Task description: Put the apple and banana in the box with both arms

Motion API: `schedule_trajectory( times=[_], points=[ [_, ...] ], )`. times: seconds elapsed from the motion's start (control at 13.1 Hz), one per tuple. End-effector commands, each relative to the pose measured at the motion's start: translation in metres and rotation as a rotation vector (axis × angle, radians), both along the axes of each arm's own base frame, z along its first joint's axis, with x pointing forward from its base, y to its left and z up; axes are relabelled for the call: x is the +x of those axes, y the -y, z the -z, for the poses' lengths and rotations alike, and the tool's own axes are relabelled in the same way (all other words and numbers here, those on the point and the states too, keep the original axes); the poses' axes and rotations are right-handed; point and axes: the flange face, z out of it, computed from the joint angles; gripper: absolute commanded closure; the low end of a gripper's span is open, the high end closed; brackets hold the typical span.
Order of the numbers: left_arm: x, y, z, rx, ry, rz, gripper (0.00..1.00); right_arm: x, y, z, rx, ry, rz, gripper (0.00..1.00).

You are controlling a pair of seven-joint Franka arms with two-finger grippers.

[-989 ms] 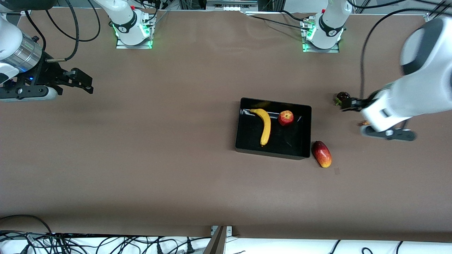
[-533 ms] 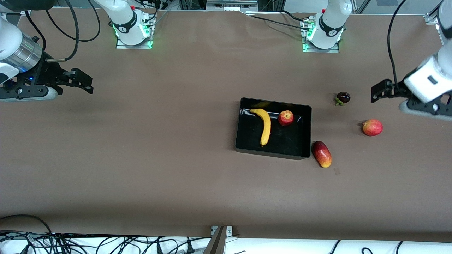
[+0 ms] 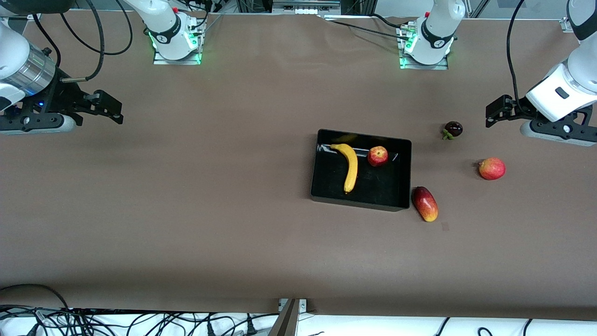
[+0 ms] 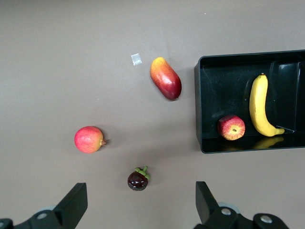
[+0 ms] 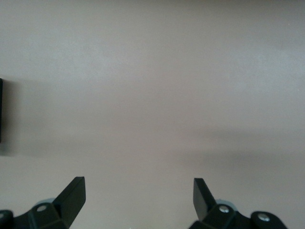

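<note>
Resting in box [image 3: 406, 173]: banana [image 3: 350, 165] w/ apple [image 3: 378, 156] beside – long axis toward camera.
L pincer [image 3: 489, 113]: agape, empty – nearer arm.
R pincer [image 3: 114, 109]: agape, empty, waits.

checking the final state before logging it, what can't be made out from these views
- Right wrist view: the box is cut off by the edge; only a sliver shows.
- Left wrist view: the left gripper shows only its fingertips; the rest is cut off.
- Front view: the right gripper fingertips overlap, so their gap is unclear there.
</note>
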Motion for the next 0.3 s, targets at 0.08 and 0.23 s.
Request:
schedule_trajectory(
  times=[0.08, 0.23],
  points=[
    [-0.0146, -0.0014, -0.0046, -0.018, 0.013, -0.009, 0.0, 0.0011, 0.0008, -0.0046, 0.0, 0.006, 0.001, 0.0],
    [-0.0143, -0.0038, -0.0023, -0.019, 0.008, -0.014, 0.0, 0.001, 0.0009, -0.0045, 0.0, 0.004, 0.001, 0.0]
  ],
)
